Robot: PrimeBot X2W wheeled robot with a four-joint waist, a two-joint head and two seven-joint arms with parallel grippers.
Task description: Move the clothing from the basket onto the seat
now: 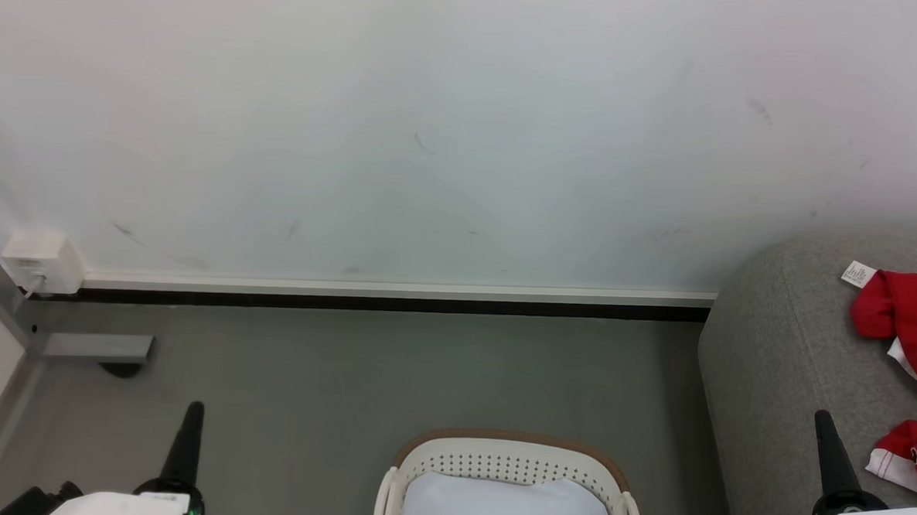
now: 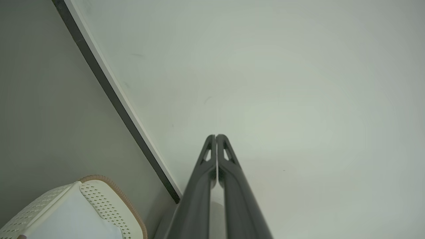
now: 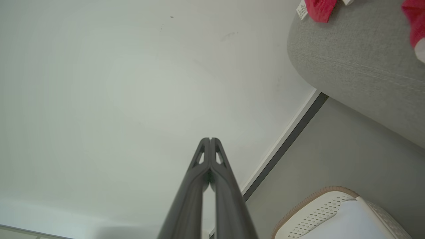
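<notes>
The left gripper (image 1: 195,408) is closest, standing to the left of the basket (image 1: 511,465) and well apart from it. Its two long dark fingers are pressed together at the tips with nothing between them, and the left wrist view shows the tips meeting. The right gripper (image 1: 823,417) stands to the right of the basket, also well apart from it. Its fingers are closed against each other in the same way and hold nothing.

The basket sits on the grey floor (image 1: 345,376) between the two grippers, and a plain white pad (image 1: 506,507) lies inside it.

To the right of the basket, just beside it, rises the rounded end of the grey seat (image 1: 779,357). The clothing lies on top of the seat, not in the basket. The nearer piece (image 1: 914,455), red with a white band and some lettering, lies further right of the basket than the right gripper, near that gripper's fingers but apart from them. The farther piece (image 1: 901,312) is a crumpled red heap beyond the fingertips, with a small white tag (image 1: 859,273) sticking out on the side toward the basket. Neither piece touches a finger.

Beyond the basket the floor runs to a white baseboard (image 1: 395,289) and a pale wall (image 1: 433,132). Far to the left of the basket, a small white box (image 1: 40,259) sits on that wall.
</notes>
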